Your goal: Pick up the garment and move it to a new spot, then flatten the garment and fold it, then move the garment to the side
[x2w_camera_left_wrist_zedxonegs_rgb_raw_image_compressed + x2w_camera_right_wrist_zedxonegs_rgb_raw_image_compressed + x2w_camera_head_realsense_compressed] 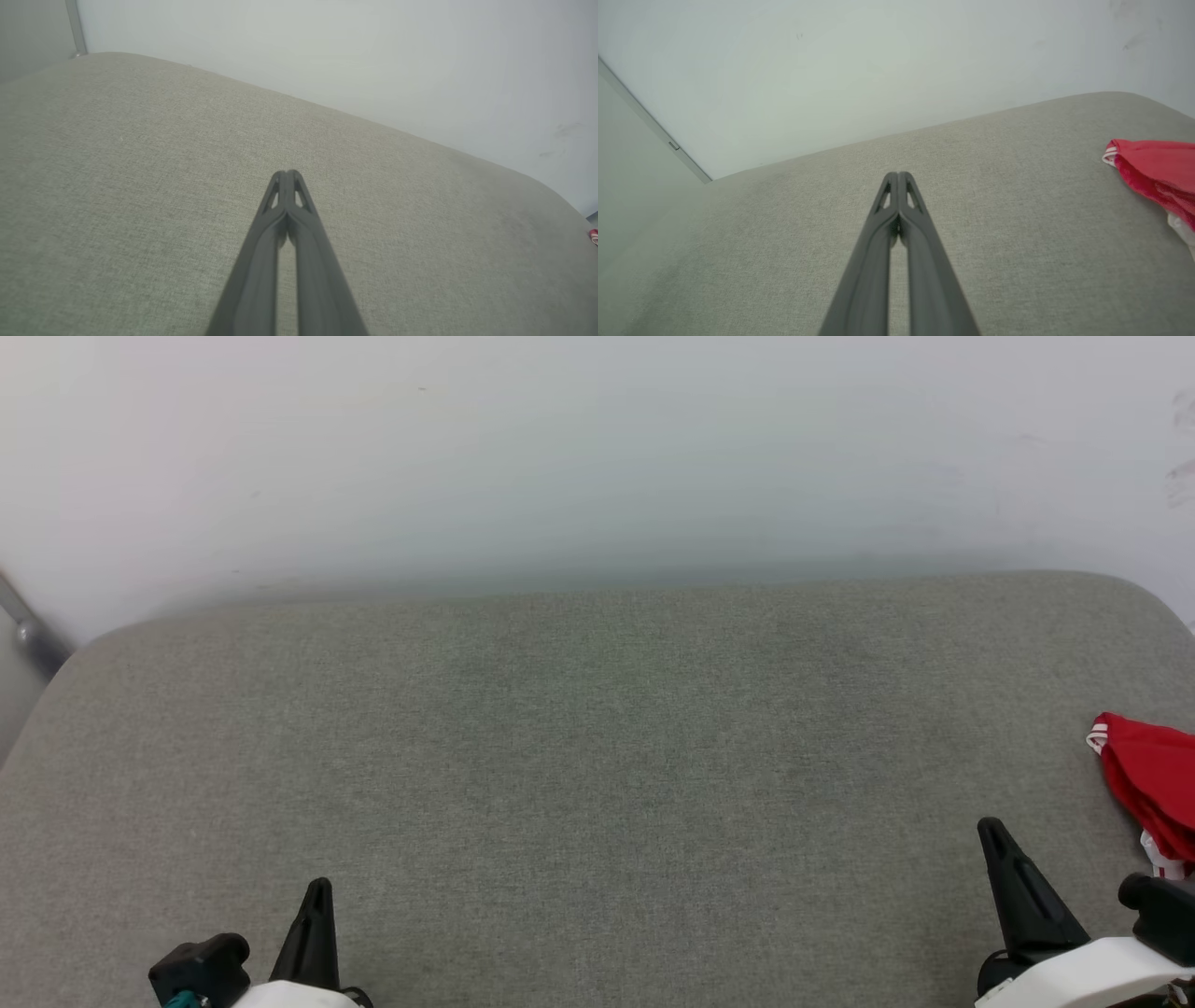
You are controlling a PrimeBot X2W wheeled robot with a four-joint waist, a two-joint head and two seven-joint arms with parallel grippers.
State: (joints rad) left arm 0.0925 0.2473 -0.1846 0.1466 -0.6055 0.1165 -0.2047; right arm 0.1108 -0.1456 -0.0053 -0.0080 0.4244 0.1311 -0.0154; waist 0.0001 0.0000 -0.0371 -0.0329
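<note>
The left hand (288, 174) and right hand (899, 175) point forward over the cushion (597, 756), both closed and empty.

Left gripper (288, 173): 2 dark fingers pressed together at the tips, nothing between them, above grey fabric surface (140, 186). Pale wall (327, 56) behind. Red scrap of garment (594, 236) at right edge.

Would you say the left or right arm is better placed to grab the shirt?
Right, probably: the shirt lies beside the right fingers, while the left fingers are far across the cushion.
</note>
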